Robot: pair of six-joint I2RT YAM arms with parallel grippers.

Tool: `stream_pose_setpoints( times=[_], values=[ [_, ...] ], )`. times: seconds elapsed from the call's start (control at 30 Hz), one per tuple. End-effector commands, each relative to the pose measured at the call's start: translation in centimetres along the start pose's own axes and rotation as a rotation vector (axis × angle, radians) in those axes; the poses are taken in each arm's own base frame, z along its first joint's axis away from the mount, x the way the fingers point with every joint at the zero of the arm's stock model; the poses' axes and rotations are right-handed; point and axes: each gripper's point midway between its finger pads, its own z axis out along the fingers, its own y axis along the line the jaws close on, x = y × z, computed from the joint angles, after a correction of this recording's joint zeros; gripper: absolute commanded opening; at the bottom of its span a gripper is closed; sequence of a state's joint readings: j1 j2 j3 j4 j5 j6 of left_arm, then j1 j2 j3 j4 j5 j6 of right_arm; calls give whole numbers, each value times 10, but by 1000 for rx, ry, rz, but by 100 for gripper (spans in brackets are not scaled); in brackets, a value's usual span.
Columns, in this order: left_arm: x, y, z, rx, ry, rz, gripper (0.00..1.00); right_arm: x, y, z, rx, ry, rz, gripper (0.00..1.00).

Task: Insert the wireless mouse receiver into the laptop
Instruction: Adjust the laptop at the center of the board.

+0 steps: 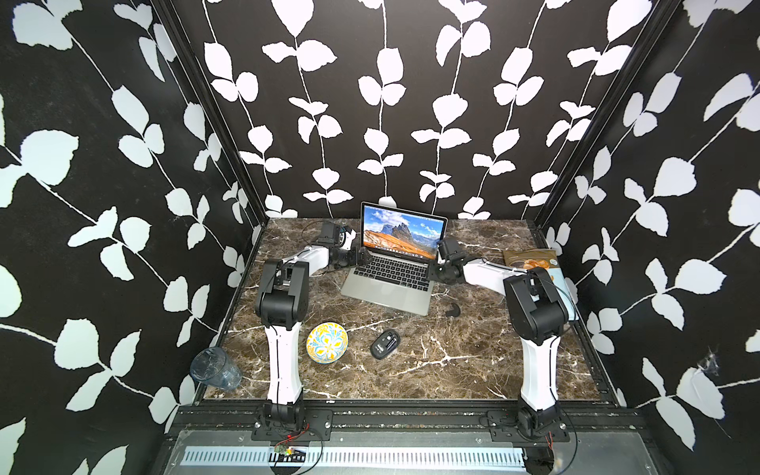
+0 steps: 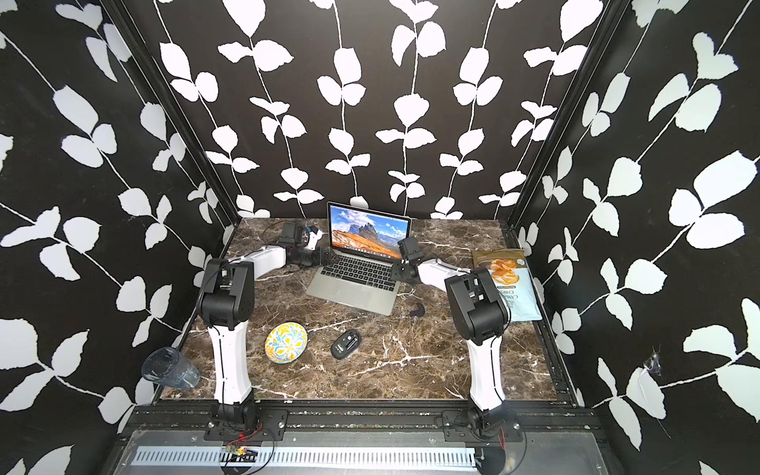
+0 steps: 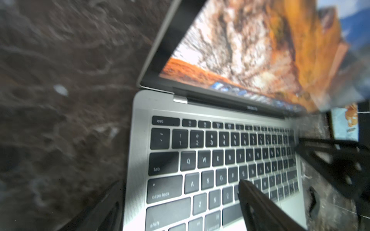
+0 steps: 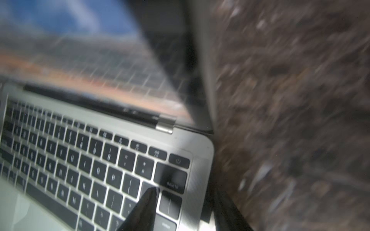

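Note:
The open silver-grey laptop (image 1: 386,290) (image 2: 353,293) stands at the back middle of the table, its screen showing orange mountains. My left gripper (image 1: 364,257) (image 3: 178,188) is open wide astride the laptop's (image 3: 140,140) left edge near the hinge, one finger over the keys and the other outside. My right gripper (image 1: 436,271) (image 4: 185,190) straddles the laptop's (image 4: 200,152) right edge with its jaws apart. A small black piece (image 4: 206,215), seemingly the wireless mouse receiver, sits against that edge beside the outer finger. Whether it is in a port is unclear.
A black mouse (image 1: 385,344) lies underside up near the front middle, with a small black cover piece (image 1: 452,309) to its right. A patterned bowl (image 1: 327,342) and a clear cup (image 1: 214,369) are at the front left. A chip bag (image 1: 534,263) lies at the right edge.

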State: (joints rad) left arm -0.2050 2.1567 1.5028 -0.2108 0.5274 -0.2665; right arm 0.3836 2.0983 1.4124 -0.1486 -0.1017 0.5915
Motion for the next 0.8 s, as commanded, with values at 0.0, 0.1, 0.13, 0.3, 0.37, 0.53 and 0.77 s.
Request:
stream_pose_setpoints(
  times=[0.0,0.1,0.13,0.3,0.37,0.53,0.77],
  values=[
    [41,-42,11,61,109,-22,91,-19,-9,2,-11,-20,-22,50],
    [39,-31,4,-26,75,-19,93,-29,-16,-14,-8,-37,-48,60],
    [35,-22,-1,-77,55,-16,93,-31,-17,-25,-6,-46,-71,64],
    [12,0,-42,-260,-78,-7,98,-23,-34,-86,116,-67,-118,68],
    [9,1,-57,-294,-127,7,98,7,-51,-96,169,7,-96,66],
    [22,-27,-69,-173,-174,-40,98,76,-66,-96,211,168,-84,56],
    [80,-69,-54,-19,-63,-63,97,105,-61,-80,217,241,-156,46]
  ],
)
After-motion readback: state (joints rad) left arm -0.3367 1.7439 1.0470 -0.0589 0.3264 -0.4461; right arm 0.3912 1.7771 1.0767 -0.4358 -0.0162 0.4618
